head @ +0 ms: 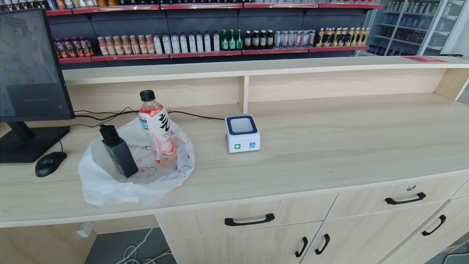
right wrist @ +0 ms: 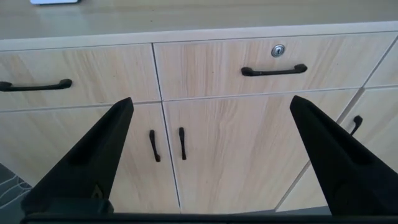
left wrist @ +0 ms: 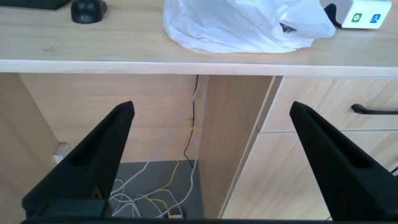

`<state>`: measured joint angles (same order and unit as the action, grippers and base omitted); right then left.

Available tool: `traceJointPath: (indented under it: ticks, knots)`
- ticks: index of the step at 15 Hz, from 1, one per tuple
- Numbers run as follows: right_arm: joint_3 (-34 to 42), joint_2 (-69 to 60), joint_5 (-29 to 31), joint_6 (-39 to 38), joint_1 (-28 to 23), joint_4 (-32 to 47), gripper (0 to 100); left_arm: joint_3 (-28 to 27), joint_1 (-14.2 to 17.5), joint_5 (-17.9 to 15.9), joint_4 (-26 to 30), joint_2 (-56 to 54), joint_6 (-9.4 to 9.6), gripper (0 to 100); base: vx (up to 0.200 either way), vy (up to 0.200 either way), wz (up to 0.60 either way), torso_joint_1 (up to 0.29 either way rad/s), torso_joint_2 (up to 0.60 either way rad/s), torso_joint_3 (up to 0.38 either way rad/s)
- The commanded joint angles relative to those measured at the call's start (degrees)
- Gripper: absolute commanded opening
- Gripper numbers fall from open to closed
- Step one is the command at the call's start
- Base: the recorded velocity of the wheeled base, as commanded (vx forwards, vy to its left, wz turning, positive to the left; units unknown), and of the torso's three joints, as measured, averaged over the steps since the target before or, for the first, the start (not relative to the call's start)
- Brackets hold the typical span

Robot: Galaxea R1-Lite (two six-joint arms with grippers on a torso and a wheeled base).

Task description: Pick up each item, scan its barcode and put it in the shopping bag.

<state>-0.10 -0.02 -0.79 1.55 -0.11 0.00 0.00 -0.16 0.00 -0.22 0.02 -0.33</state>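
A white plastic shopping bag [head: 110, 183] lies spread on the counter, left of centre. Inside it stand a pink drink bottle [head: 157, 130] with a black cap and a dark rectangular bottle [head: 119, 152], both leaning a little. To the bag's right sits the white barcode scanner [head: 242, 132], its window facing up. My left gripper [left wrist: 211, 162] is open, held below the counter edge facing the bag [left wrist: 242, 25] and the scanner [left wrist: 364, 15]. The right gripper [right wrist: 211, 162] hangs open in front of the cabinet doors, with nothing between its fingers.
A monitor [head: 31, 69] on a stand and a black mouse [head: 50, 163] occupy the counter's left end, with cables behind the bag. Drawers and doors with black handles [head: 249, 221] lie under the counter. A raised shelf runs along the back. Loose cables [left wrist: 155, 186] hang in the open bay.
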Motion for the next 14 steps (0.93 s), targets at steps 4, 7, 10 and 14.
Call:
traceJointPath:
  ticks: [4, 7, 10, 14]
  knots:
    - [0.01, 0.02, 0.0, -0.14, 0.11, 0.0, 100, 0.0, 0.07, 0.0, -0.04, -0.02, -0.11, 100, -0.2, 0.0, 0.0, 0.005, 0.0, 0.001]
    - [0.01, 0.02, 0.0, -0.05, 0.11, 0.0, 100, 0.0, 0.07, 0.0, -0.04, -0.02, -0.11, 100, -0.2, 0.0, 0.0, 0.001, 0.0, 0.002]
    - [0.01, 0.02, 0.0, -0.05, 0.11, 0.0, 100, 0.0, 0.07, 0.0, -0.04, -0.02, -0.02, 100, -0.067, 0.0, 0.0, 0.001, 0.0, 0.002]
    - [0.01, 0.02, -0.09, 0.12, 0.11, 0.0, 100, 0.0, 0.07, 0.0, -0.04, -0.02, 0.07, 100, 0.0, 0.0, 0.0, 0.0, 0.0, 0.0]
